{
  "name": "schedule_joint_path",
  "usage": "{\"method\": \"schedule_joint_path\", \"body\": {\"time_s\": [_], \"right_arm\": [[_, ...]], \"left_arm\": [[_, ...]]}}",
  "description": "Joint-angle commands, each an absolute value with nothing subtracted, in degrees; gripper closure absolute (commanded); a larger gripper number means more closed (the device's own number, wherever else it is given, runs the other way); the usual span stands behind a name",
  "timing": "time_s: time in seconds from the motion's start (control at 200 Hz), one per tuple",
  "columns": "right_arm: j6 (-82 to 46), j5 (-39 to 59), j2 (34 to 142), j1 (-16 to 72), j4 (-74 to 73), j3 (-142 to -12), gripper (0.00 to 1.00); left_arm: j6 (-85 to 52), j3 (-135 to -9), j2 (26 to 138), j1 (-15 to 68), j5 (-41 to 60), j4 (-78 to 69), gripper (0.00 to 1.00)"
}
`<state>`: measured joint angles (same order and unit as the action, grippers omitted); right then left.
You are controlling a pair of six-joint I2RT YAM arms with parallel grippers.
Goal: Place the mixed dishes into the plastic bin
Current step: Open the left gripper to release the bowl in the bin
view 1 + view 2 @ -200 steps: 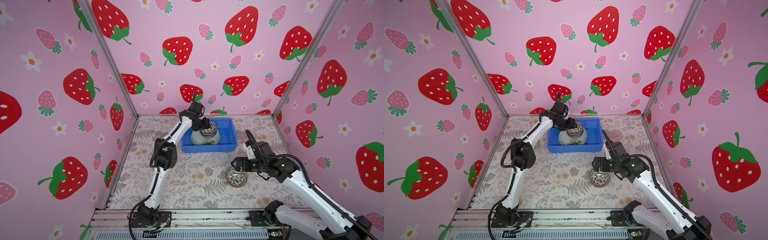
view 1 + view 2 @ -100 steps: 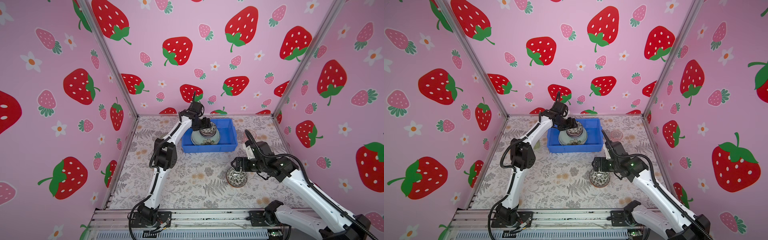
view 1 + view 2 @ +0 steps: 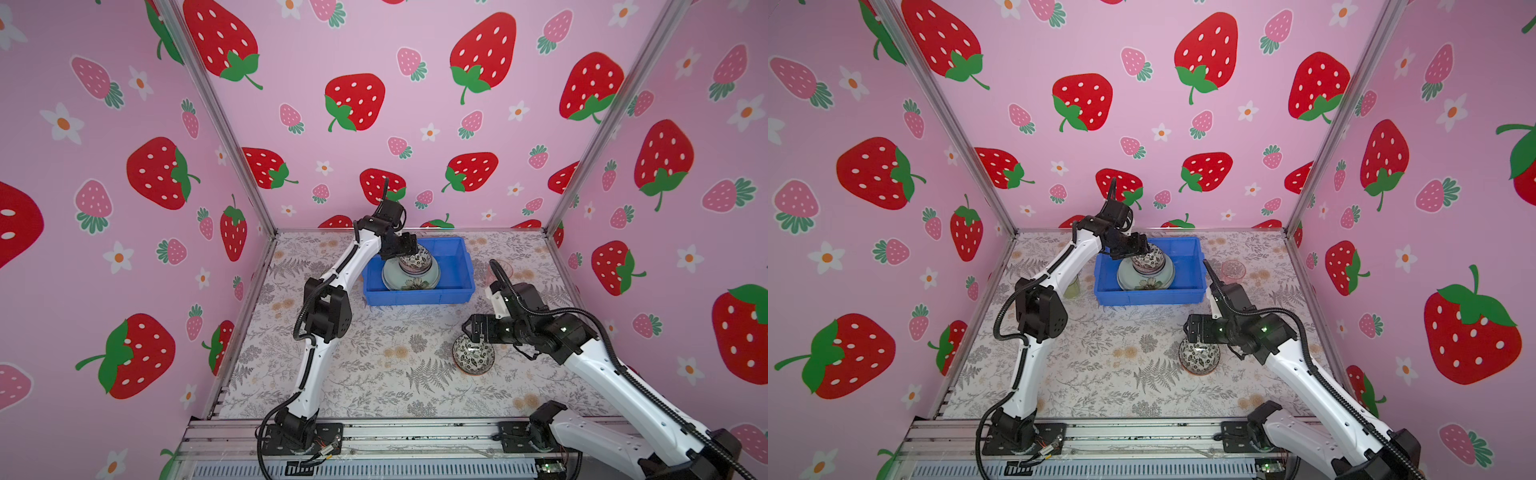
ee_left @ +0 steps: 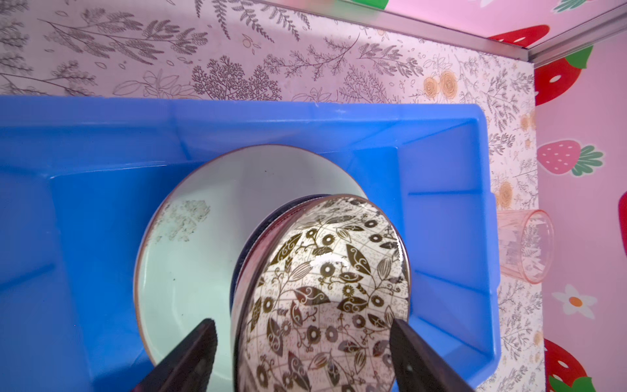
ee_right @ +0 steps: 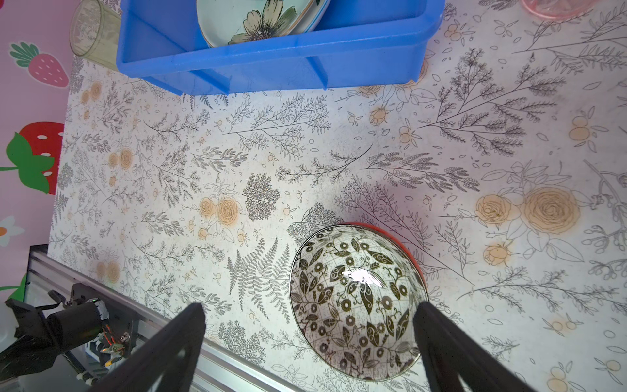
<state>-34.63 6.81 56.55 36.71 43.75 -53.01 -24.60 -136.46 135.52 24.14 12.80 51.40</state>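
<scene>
The blue plastic bin (image 3: 419, 298) (image 3: 1150, 298) (image 4: 237, 112) stands at the back. In it a pale green flower plate (image 3: 409, 282) (image 4: 190, 271) carries a stack of bowls topped by a black-white bowl (image 3: 415, 259) (image 4: 325, 288). My left gripper (image 3: 409, 245) (image 4: 302, 325) is open astride that top bowl, with a gap at one finger. A second black-white bowl with an orange-red outside (image 3: 473, 355) (image 5: 356, 305) sits upright on the mat. My right gripper (image 3: 471, 328) (image 5: 308, 308) hangs open just above it, one finger over its rim.
A pink tumbler (image 3: 500, 268) (image 4: 524, 247) lies to the right of the bin. A greenish tumbler (image 3: 1072, 286) (image 5: 93, 32) lies at the bin's left, behind the left arm. The metal rail (image 3: 415, 436) borders the front of the floral mat.
The left jaws stand slightly wider round the bowl in the bin. The left arm has moved up slightly; the right arm and the bowl on the mat stay where they were.
</scene>
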Motion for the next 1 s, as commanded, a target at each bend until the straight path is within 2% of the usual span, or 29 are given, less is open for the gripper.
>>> {"method": "schedule_joint_path", "body": {"time_s": [0.0,0.315,0.59,0.996], "right_arm": [[-34.22,5.89,55.98,36.56,43.92,-52.73,0.01],[-34.26,6.14,56.16,36.61,43.57,-52.38,0.01],[-34.32,6.10,55.90,36.56,43.59,-52.30,0.01],[-34.54,5.91,55.31,36.56,43.78,-51.56,0.01]], "left_arm": [[-23.63,-137.20,132.34,24.06,10.32,53.51,0.17],[-25.32,-131.09,129.05,24.21,13.72,49.62,0.17],[-27.11,-130.44,131.37,24.79,17.87,47.17,0.17],[-27.63,-129.69,133.67,25.07,18.54,46.17,0.17]]}}
